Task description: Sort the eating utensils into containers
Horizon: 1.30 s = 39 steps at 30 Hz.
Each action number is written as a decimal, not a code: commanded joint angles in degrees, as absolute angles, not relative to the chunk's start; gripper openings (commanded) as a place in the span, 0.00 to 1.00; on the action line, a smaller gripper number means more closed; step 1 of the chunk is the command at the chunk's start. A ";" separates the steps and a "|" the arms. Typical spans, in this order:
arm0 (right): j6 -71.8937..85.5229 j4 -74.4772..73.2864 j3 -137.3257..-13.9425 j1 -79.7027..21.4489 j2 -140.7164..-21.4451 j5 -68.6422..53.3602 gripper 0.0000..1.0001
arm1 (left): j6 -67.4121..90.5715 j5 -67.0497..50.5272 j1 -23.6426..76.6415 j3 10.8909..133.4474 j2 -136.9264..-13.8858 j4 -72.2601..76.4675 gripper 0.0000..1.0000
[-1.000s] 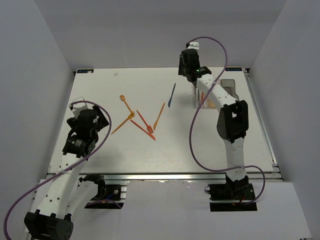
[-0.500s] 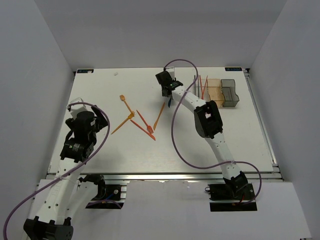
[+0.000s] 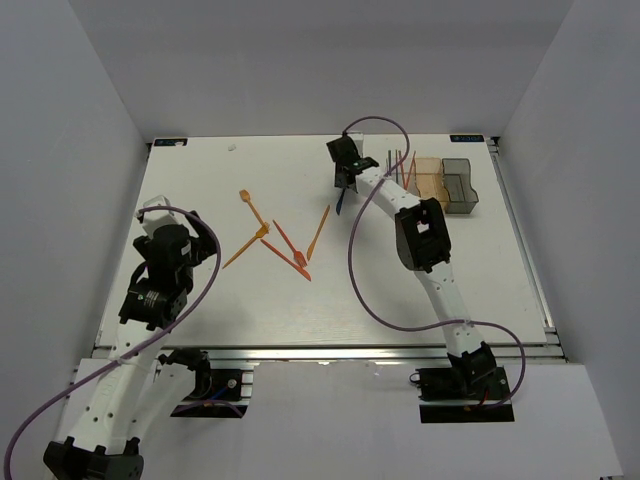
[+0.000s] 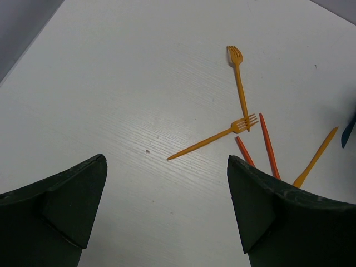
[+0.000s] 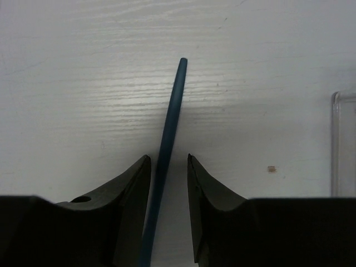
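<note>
The right arm has swung away from above the containers [image 3: 445, 183] to the table left of them, and its jaws have narrowed; the left arm has barely shifted.

Farthest left of the containers, the left gripper [image 4: 167, 161] hangs above bare table with its jaws spread wide and nothing between them.

Between that gripper and the containers lies a loose cluster of utensils. One orange fork [image 4: 240, 83] points its tines away from the arms, and a second orange fork [image 4: 214, 139] lies slantwise, its tines touching the first one's handle. Just on the container side of these lie two red utensils [image 4: 266, 144], side by side and slanted. An orange knife [image 4: 317, 158] lies next, a little nearer the containers.

Nearer still, just left of the containers, the dark blue utensil [image 5: 172, 111] lies flat on the table. The right gripper [image 5: 168, 158] is down over it with one finger on each side of the handle. A thin strip of table shows on both sides, so the jaws are partly drawn in but not yet pressing it.

The containers stand in a row at the far right of the table. The clear one is on the left, with a few thin utensils [image 3: 400, 165] standing in it. The orange-tinted one is in the middle and the smoky grey one on the right.
</note>
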<state>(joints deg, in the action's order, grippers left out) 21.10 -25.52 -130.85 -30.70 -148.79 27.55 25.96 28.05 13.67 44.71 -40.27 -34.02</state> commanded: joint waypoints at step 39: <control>13.10 -11.52 -79.80 -30.24 -103.45 15.90 0.00 | 26.28 29.88 14.24 45.09 -38.85 -33.66 0.98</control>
